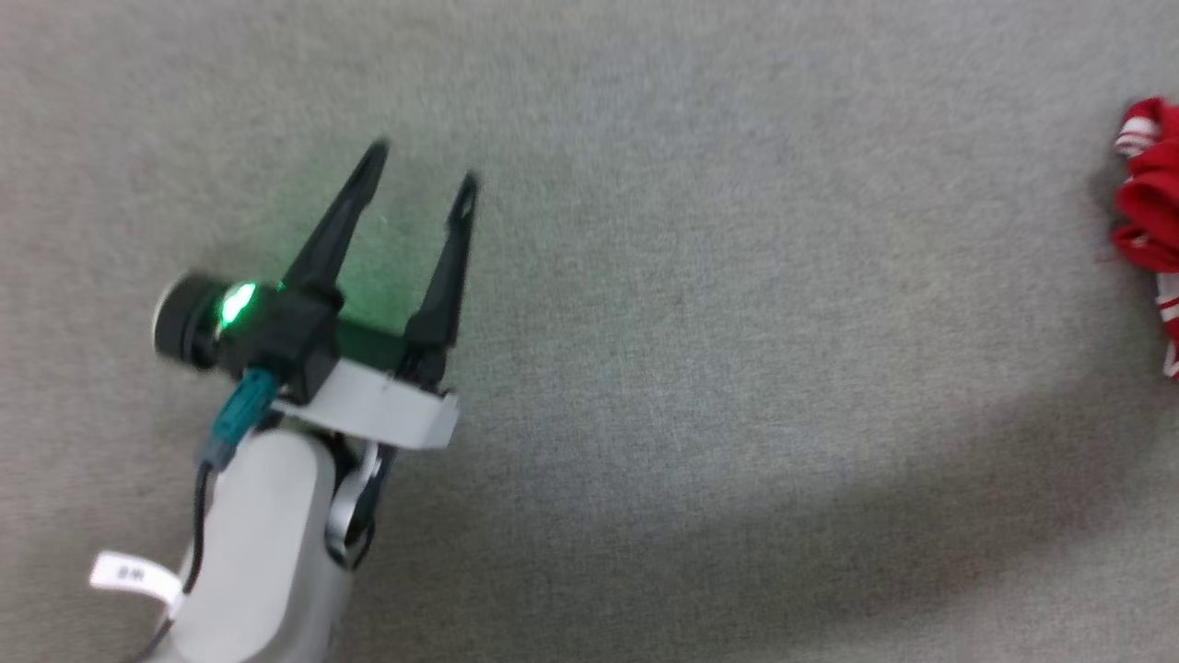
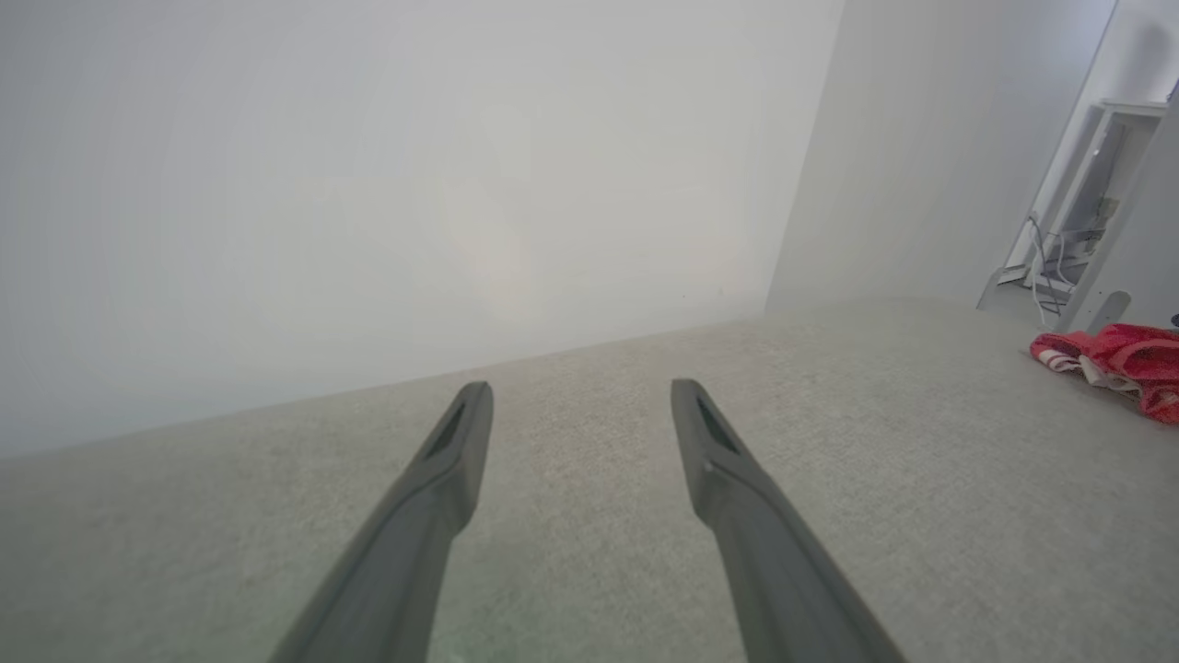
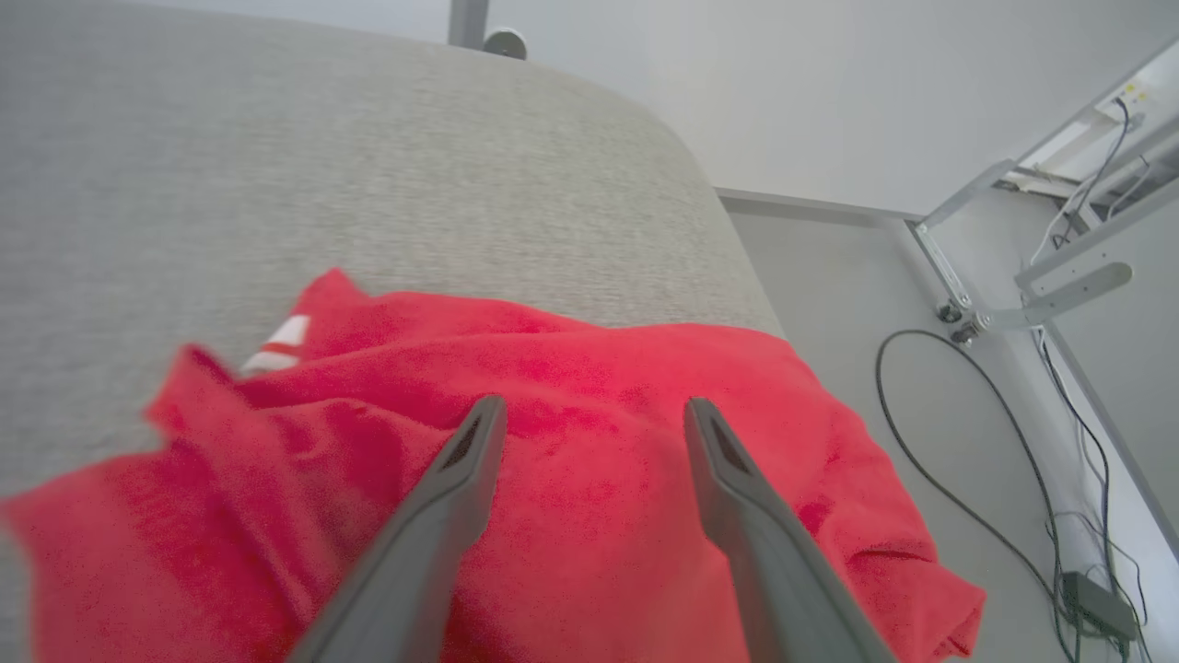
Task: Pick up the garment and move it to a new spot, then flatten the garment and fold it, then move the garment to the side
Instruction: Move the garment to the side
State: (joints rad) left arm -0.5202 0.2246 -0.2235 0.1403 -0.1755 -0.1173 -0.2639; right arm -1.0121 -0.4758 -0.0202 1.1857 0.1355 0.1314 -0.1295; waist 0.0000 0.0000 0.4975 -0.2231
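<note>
1. Garment (image 3: 645, 359) lies bunched in a heap at the right edge of the grey padded surface (image 1: 737, 276).
2. Right gripper (image 3: 594, 414) hovers just over it, jaws apart, gripping nothing.
3. Left gripper (image 1: 424, 164) hangs well apart over bare surface, jaws spread wide and empty.
4. Flattening, folding and the move aside all look undone; whether this heap sits at its new spot cannot be told.

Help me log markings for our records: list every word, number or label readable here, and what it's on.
The white tag on the cable: dark marks, too blurred to read.
The garment: no print or label visible.
No other text is readable.
</note>
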